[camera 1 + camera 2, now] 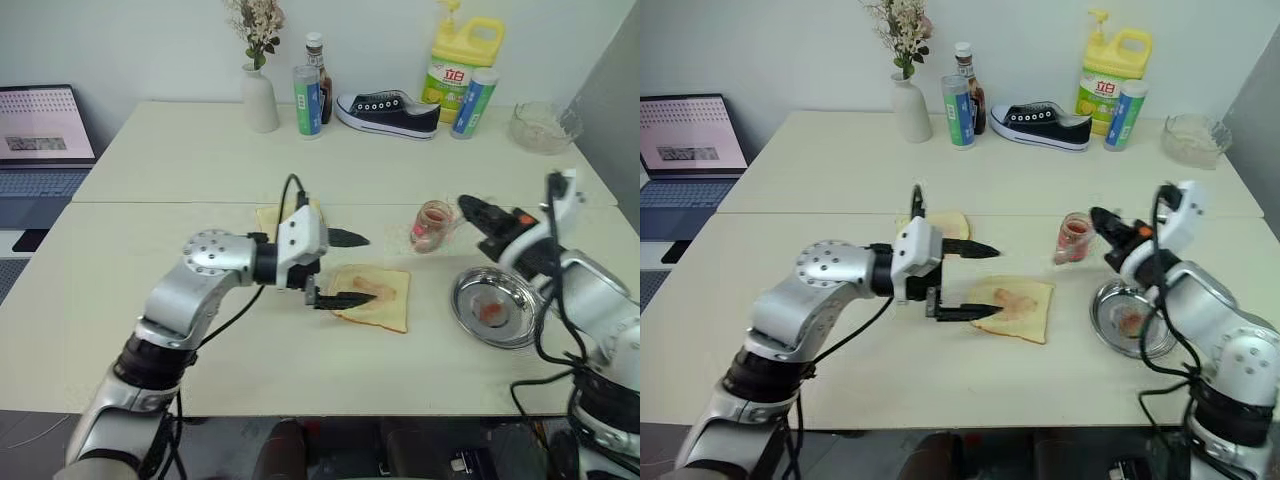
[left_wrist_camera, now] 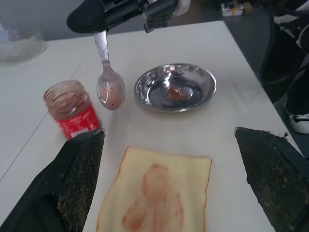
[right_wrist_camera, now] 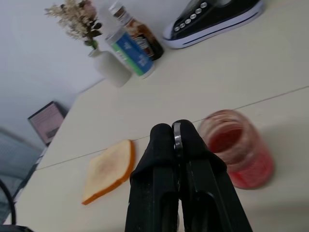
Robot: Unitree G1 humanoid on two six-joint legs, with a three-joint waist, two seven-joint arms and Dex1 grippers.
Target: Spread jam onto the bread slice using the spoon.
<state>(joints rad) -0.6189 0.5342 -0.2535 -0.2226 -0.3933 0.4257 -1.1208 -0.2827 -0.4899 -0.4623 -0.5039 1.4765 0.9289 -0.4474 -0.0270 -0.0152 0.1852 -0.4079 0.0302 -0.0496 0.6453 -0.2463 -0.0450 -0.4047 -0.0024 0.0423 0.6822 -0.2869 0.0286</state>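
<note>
The bread slice lies flat at the table's front middle, pale with a tan crust and a thin red smear of jam on top. My left gripper hovers at its left edge, open, one finger on each side and nothing between them. The jam jar stands upright without a lid just right of the bread. My right gripper hangs beside the jar, shut on the handle of the spoon. The spoon's bowl hangs down, smeared with jam, between the jar and a steel dish.
A round steel dish with a red dab sits right of the bread. A browner slice lies behind my left gripper. Along the back stand a vase, bottles, a shoe, a yellow jug and a glass bowl. A laptop is far left.
</note>
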